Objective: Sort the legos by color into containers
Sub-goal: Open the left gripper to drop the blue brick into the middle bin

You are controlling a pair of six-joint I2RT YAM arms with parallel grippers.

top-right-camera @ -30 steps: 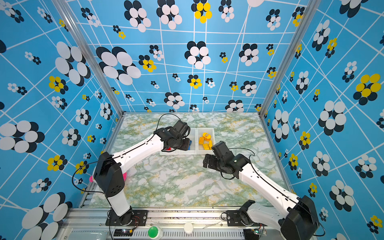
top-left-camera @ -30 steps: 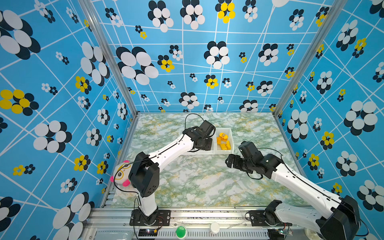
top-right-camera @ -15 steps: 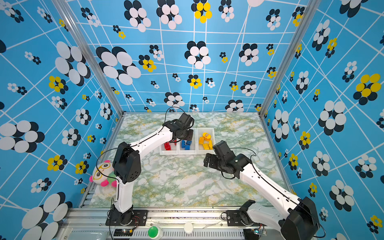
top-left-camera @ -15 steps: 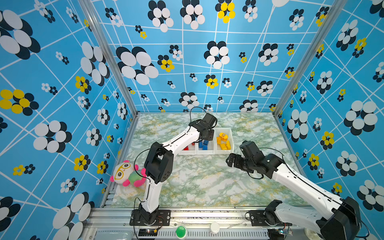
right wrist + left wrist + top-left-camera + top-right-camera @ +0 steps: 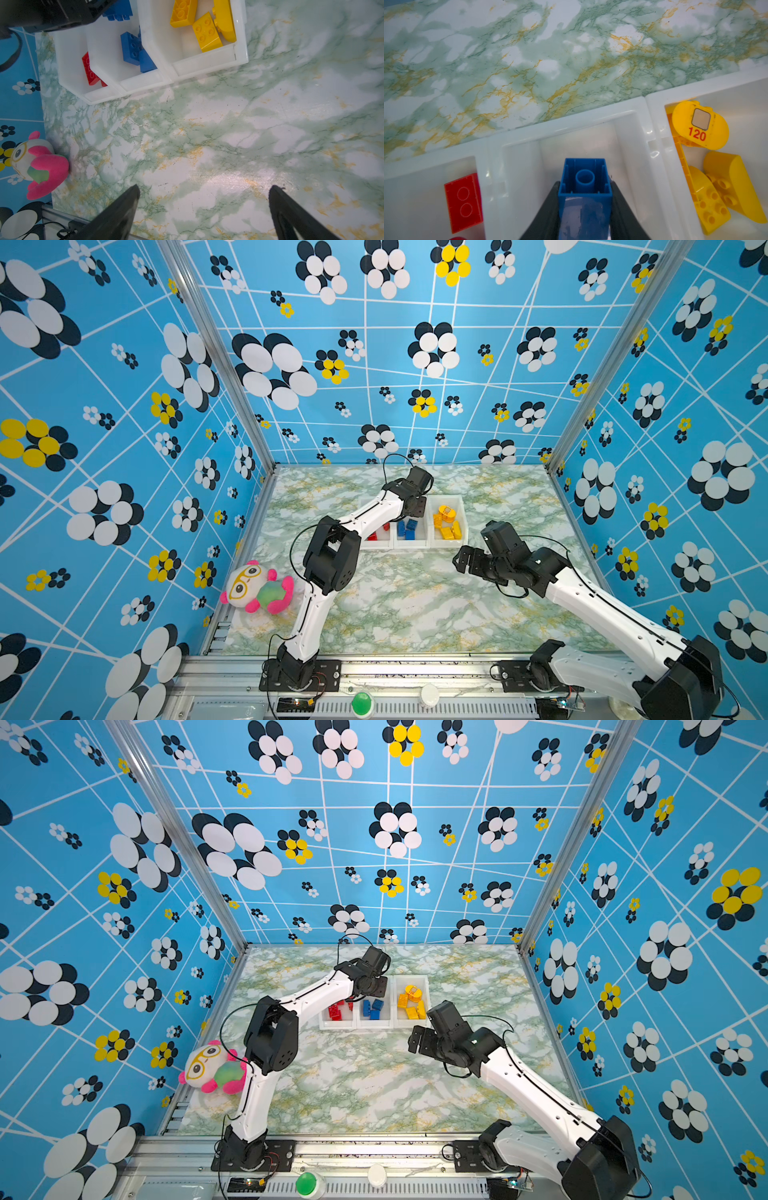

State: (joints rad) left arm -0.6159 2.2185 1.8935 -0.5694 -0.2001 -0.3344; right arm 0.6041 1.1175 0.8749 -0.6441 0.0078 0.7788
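Grip: left end effector (image 5: 585, 184) clamped blue studded plastic brick (image 5: 585, 193) | directly above middle white translucent plastic bin (image 5: 566, 124) | right end effector (image 5: 203, 192) spread wide, empty

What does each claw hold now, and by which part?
The left claw holds a blue brick by its two opposite side walls, over the middle bin. The right claw is open, empty.

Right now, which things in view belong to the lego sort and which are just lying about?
Job: blue studded plastic brick in the left gripper; three joined white translucent plastic bins; red bricks, blue bricks, yellow bricks in them; open right gripper.
Lying about: pink-and-white plush toy with yellow glasses; green round button.
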